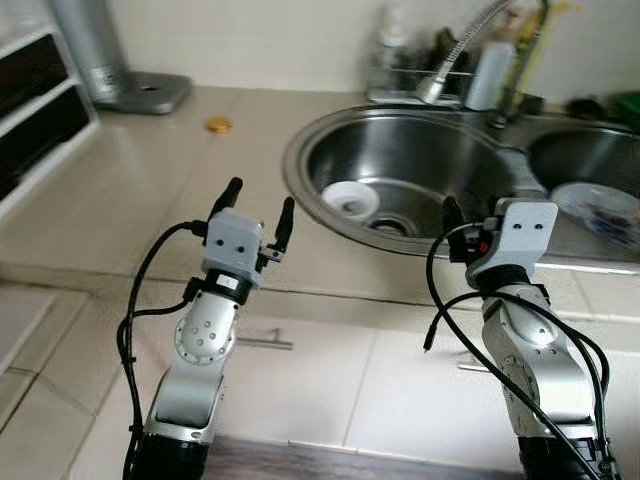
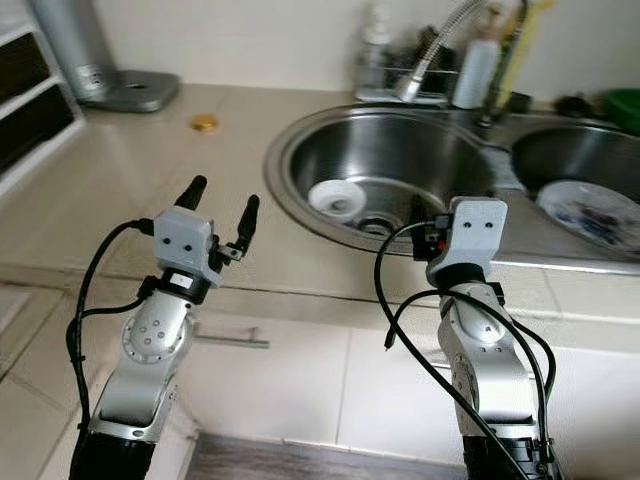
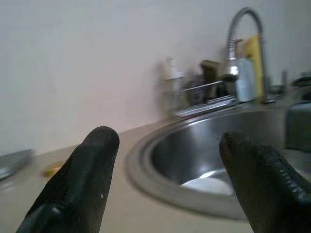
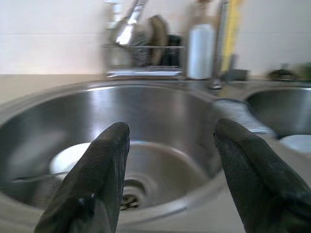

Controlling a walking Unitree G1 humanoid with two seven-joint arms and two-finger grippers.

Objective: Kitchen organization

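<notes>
Head pair looks down over the counter; wrist cameras sit low — all share the sink (image 1: 400,170).

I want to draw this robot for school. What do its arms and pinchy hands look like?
Both arms are shiny silver metal with rounded joints dotted with small screw holes. Each wrist carries a light grey box with two little dark dots, like eyes. The left gripper and right gripper each have two long black fingers with a bumpy, rubbery surface. Thin black cables loop loosely beside each arm.

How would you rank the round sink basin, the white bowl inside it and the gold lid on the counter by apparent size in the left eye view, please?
1. Round sink basin
2. White bowl
3. Gold lid, which lies farther back, so it may look smaller than it really is.
</notes>
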